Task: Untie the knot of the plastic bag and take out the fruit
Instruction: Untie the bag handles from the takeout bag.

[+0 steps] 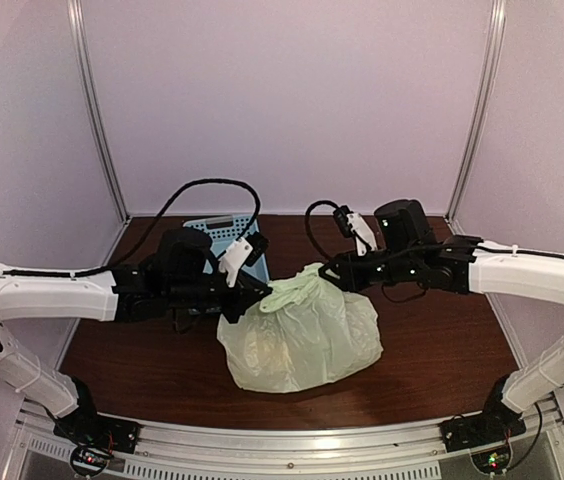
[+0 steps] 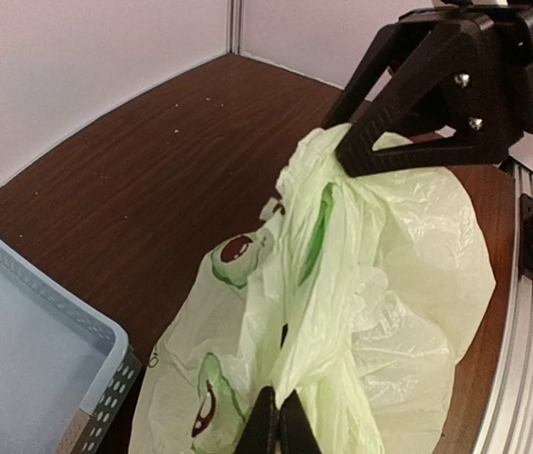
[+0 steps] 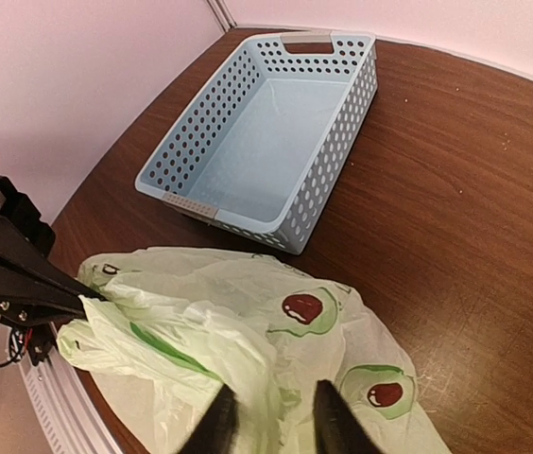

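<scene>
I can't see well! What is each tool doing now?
Left tool: closed, pinching the thin pale yellow-green plastic bag.
Right tool: open, gripping nothing.

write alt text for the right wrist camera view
A crinkly pale green plastic bag printed with avocado-like marks lies on a dark wooden table, the right claw open at the bottom edge with bag plastic between its fingers. At the left edge the left claw pinches a stretched strip of the bag; a light blue perforated basket sits beyond.
</scene>
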You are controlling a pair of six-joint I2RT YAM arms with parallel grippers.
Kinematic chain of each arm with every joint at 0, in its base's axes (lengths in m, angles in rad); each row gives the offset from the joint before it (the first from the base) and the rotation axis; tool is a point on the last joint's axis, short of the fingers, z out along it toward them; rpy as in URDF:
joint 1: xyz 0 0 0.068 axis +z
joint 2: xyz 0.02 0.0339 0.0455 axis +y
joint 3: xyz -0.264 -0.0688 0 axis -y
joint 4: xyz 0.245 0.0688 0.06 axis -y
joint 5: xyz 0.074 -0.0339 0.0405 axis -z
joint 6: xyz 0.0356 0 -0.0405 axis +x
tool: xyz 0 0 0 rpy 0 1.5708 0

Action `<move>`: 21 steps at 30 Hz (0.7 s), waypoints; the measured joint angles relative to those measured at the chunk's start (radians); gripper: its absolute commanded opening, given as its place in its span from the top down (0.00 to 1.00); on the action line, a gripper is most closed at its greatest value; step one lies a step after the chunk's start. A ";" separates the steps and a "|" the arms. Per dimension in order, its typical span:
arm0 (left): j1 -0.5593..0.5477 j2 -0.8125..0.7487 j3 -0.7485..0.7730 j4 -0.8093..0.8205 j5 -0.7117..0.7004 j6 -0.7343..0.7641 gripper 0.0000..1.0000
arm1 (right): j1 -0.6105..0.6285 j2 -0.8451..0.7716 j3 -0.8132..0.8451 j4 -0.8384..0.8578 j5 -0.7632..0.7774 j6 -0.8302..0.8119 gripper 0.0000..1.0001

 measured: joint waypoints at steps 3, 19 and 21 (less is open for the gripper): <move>0.000 -0.008 -0.018 0.001 0.018 0.000 1.00 | -0.011 -0.005 0.001 -0.002 -0.010 -0.009 0.46; 0.000 -0.009 -0.023 0.002 0.041 0.000 1.00 | -0.028 0.133 0.252 -0.205 -0.079 -0.143 0.33; 0.000 -0.009 -0.023 0.002 0.041 0.000 1.00 | -0.028 0.159 0.277 -0.226 -0.113 -0.160 0.37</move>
